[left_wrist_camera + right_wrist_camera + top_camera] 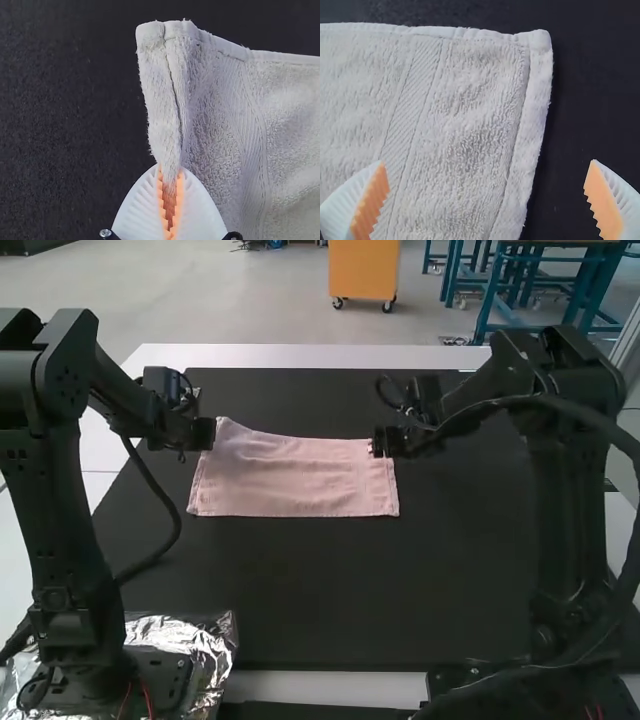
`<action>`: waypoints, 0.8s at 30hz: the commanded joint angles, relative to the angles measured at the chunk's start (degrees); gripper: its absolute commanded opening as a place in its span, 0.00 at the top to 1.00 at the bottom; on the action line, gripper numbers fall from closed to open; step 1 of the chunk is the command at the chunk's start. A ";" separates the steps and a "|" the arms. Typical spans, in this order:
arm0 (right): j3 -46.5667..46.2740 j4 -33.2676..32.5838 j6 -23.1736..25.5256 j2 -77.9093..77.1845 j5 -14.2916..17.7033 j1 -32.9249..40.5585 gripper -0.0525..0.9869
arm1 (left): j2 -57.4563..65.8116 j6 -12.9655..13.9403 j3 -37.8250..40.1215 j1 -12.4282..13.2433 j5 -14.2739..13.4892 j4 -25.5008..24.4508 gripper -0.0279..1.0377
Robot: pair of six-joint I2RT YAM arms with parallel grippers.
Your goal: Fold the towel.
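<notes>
The towel (300, 485) lies in a wide rectangle on the dark mat (330, 590), toward eleven o'clock from the mat's middle in the high view, with soft wrinkles along its twelve o'clock side and a straight edge at six o'clock; you cannot tell how many layers it has. Your left gripper (171, 167) is at the towel's ten o'clock end, its ribbed fingers pinched on the side edge, a little in from the corner. Your right gripper (487, 162) is at two o'clock, fingers wide apart, one beside the outer hem (535, 125) over the mat, the other over the cloth. The step in hand looks like getting a matching second grip before the fold. Centre the right fingers on that hem, go low enough to take every layer, and close gently, as far from the corner as on the left. Then lift both ends together, level and lightly taut, and bring them toward six o'clock. If one side leads, the fold will likely skew; if you pinch shallow, the thick terry may slip out.
</notes>
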 commanded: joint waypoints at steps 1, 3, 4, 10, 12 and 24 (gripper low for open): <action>2.14 0.35 -0.52 0.84 1.33 0.59 0.09 | -1.08 0.54 0.06 -0.30 0.53 0.42 0.95; 2.67 0.26 -0.61 1.72 1.42 0.67 0.09 | -1.08 0.62 0.06 -0.21 0.53 0.42 0.95; 2.76 0.17 -0.70 2.07 1.42 0.67 0.09 | -1.08 0.62 0.06 -0.21 0.53 0.42 0.95; 2.93 0.61 -0.79 3.57 1.69 0.67 0.09 | -1.08 0.62 0.15 -0.21 1.32 0.51 0.95; 3.02 0.61 -0.96 4.10 1.86 0.67 0.09 | -1.08 0.62 0.15 -0.21 1.41 0.78 0.95; -0.50 3.16 -1.58 4.97 -0.42 0.41 0.98 | -1.25 0.36 -0.03 0.05 3.08 0.60 0.95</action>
